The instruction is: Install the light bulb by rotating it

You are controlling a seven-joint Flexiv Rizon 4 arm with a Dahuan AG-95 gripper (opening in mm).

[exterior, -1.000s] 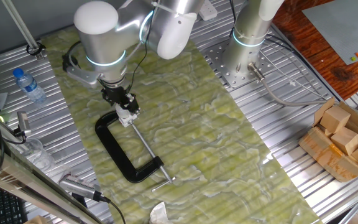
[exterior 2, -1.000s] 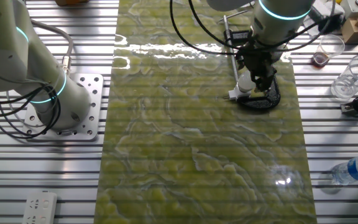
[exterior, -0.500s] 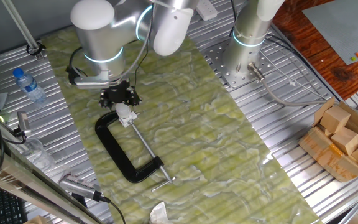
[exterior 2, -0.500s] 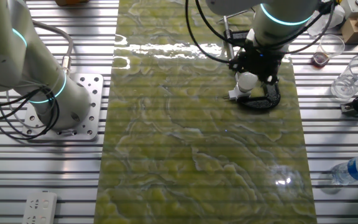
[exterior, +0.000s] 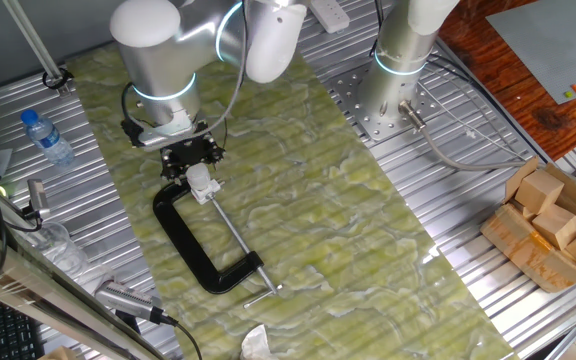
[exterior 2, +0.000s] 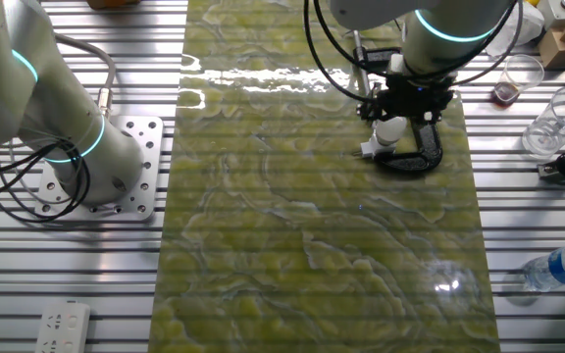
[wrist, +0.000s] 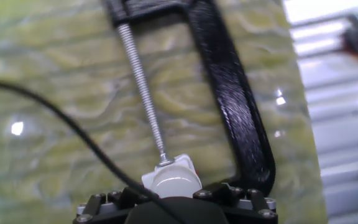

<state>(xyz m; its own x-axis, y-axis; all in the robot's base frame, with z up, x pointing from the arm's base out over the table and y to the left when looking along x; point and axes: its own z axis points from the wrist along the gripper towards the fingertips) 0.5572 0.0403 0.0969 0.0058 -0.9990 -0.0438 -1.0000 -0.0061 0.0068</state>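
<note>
Black two-finger gripper point(exterior: 192, 157), grip state indiscernible, above the small matte white globe bulb point(exterior: 200, 179) left of centre, clamped by the black C-clamp point(exterior: 190, 243); rotation should stay coaxial with its socket.

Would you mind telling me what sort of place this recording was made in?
Most likely a robotics lab bench: a slatted aluminium table with a second robot arm's base bolted on, a green mat, and a black C-clamp fixturing the light bulb.
</note>
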